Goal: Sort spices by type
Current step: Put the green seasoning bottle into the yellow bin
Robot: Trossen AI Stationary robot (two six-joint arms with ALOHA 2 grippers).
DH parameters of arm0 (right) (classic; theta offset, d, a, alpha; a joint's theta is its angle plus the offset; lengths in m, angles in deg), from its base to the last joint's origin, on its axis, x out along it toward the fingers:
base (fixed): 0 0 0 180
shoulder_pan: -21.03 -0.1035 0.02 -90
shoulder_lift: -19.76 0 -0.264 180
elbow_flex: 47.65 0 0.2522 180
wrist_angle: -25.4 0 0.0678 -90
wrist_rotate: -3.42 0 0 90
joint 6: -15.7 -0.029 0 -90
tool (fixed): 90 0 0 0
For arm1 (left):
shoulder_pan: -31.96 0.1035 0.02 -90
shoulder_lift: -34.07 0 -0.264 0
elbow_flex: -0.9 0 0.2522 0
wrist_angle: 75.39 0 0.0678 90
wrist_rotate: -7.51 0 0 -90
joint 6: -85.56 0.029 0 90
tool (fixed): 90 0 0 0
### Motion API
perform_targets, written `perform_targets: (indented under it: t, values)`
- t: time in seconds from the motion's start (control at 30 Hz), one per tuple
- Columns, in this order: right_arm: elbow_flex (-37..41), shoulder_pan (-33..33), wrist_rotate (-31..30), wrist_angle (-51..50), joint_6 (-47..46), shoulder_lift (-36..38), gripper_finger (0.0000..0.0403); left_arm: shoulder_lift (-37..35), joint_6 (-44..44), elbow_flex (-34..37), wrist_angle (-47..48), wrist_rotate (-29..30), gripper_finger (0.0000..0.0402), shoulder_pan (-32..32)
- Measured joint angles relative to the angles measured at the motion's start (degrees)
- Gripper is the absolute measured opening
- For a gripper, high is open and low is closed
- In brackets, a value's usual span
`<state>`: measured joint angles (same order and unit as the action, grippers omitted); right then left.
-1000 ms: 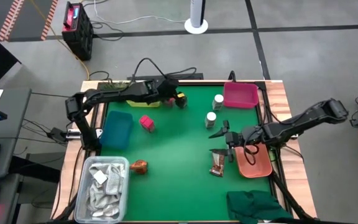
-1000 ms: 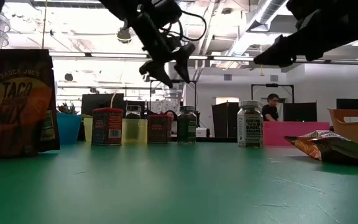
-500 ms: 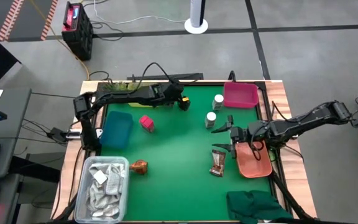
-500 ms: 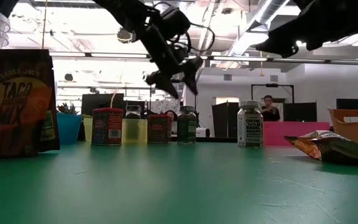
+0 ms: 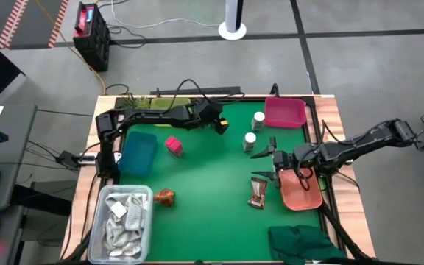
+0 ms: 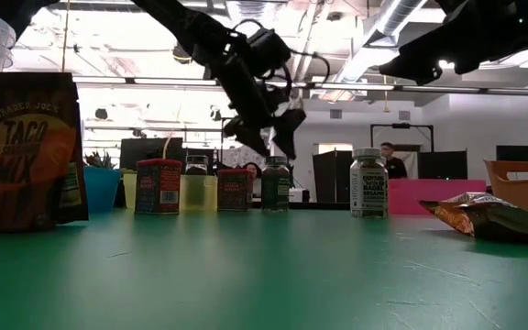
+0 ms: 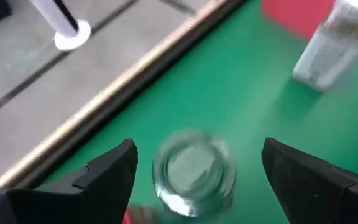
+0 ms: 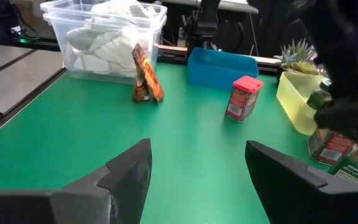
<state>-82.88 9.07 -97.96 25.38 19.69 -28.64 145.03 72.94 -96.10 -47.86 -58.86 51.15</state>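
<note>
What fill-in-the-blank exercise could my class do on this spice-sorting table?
1. The left end effector hangs open above a green ___.
2. The tray nearest the two white-capped bottles is coloured ___.
3. The clear tub holds white ___.

Missing words: jar; pink; rags

two white-capped bottles (image 5: pixel 258 118) at the far right. two pink packs (image 6: pixel 159 186). two brown sachets (image 5: pixel 257 193) on the near side. one green jar (image 6: pixel 276 183) for certain, and probably a second behind the yellow tray (image 6: pixel 200 192). four trays in all.
</note>
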Motion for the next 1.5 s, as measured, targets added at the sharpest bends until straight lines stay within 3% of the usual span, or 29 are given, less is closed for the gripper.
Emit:
perform_targets:
  t: [1.33, 1.5]
  values:
    - [0.0, 0.0, 0.0, 0.0, 0.2, 0.0, 0.0286, 0.8, 0.6, 0.0, -0.2, 1.3, 0.0329, 0.2]
    - [0.0, 0.0, 0.0, 0.0, 0.2, 0.0, 0.0286, 0.8, 0.6, 0.0, 1.2, -0.6, 0.0329, 0.3]
